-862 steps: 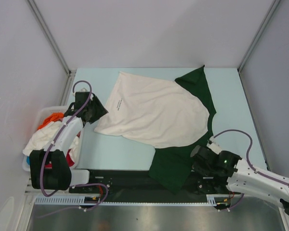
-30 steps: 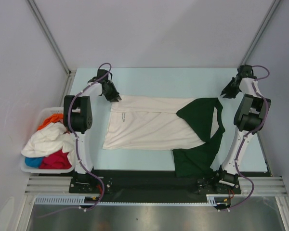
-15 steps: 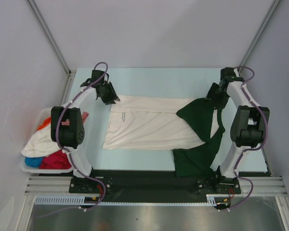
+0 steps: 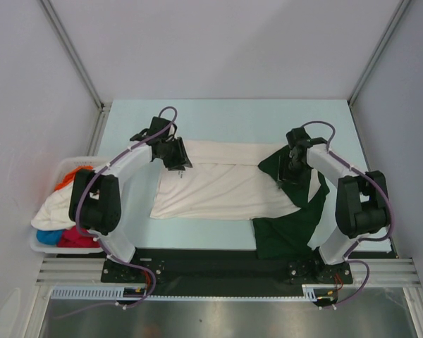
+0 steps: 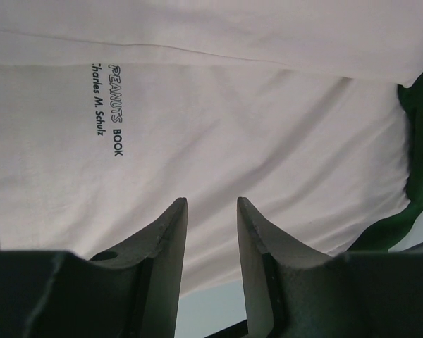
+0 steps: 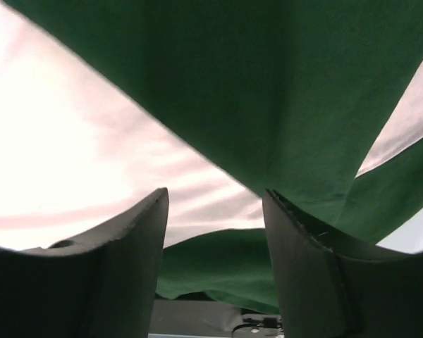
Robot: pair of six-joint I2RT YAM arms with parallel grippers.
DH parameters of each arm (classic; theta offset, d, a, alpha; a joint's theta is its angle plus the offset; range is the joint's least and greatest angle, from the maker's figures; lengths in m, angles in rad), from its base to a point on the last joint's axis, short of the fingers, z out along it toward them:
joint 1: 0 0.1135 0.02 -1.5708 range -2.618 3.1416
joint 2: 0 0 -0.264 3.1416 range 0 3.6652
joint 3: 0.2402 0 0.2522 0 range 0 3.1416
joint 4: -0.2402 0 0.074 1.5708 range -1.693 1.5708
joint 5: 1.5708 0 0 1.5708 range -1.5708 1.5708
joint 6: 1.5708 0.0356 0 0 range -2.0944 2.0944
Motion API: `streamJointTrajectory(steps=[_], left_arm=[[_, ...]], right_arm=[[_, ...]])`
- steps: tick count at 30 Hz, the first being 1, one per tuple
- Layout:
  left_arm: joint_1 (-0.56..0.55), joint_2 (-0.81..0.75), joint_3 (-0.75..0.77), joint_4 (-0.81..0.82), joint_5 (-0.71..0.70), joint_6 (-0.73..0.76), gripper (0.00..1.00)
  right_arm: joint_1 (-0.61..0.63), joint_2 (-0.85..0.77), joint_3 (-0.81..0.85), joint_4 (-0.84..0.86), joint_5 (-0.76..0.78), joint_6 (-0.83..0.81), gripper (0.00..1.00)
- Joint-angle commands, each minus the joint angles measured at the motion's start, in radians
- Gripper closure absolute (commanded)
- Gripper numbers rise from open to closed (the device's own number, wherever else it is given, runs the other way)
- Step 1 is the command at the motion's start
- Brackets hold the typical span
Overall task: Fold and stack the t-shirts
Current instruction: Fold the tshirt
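A cream-white t-shirt with dark green sleeves lies flat on the table, its far edge folded over toward me. My left gripper hovers over the shirt's far-left part, open, nothing between its fingers. In the left wrist view the left gripper points at cream cloth with small dark print. My right gripper is over the green sleeve at the far right, open and empty. The right wrist view shows the right gripper above green cloth and cream cloth.
A white plastic basket stands off the table's left edge. It holds more t-shirts: white, red, orange and blue. Bare light-blue table lies beyond the shirt. Grey walls close in left and right.
Both arms have pulled in from the far corners toward the shirt's middle. The right jaws have opened wider and the left are part open. The shirt now lies straighter, its far edge folded over.
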Motion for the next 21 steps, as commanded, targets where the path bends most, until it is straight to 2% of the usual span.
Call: streamJointTrajectory(steps=[1, 4, 8, 12, 13, 17, 21], left_arm=[[0.005, -0.046, 0.01, 0.002, 0.015, 0.02, 0.6], [0.005, -0.056, 0.008, -0.005, 0.009, 0.017, 0.6], [0.005, -0.069, 0.001, -0.015, -0.003, 0.021, 0.6], [0.007, -0.072, -0.003, -0.024, -0.008, 0.026, 0.6], [0.007, -0.072, -0.001, -0.028, -0.008, 0.024, 0.6], [0.007, -0.076, -0.001, -0.031, -0.011, 0.03, 0.6], [0.007, -0.077, -0.004, -0.038, -0.003, 0.032, 0.6]], right_arm=[[0.018, 0.047, 0.016, 0.065, 0.094, -0.042, 0.38], [0.025, 0.086, 0.022, 0.064, 0.13, -0.049, 0.39], [0.025, 0.102, 0.014, 0.081, 0.202, -0.057, 0.47], [0.015, 0.141, 0.08, 0.061, 0.271, -0.051, 0.72], [0.015, 0.15, 0.118, 0.048, 0.284, -0.048, 0.75], [0.009, 0.205, 0.221, 0.036, 0.324, -0.059, 0.81], [-0.02, 0.308, 0.348, 0.022, 0.396, -0.082, 0.81]])
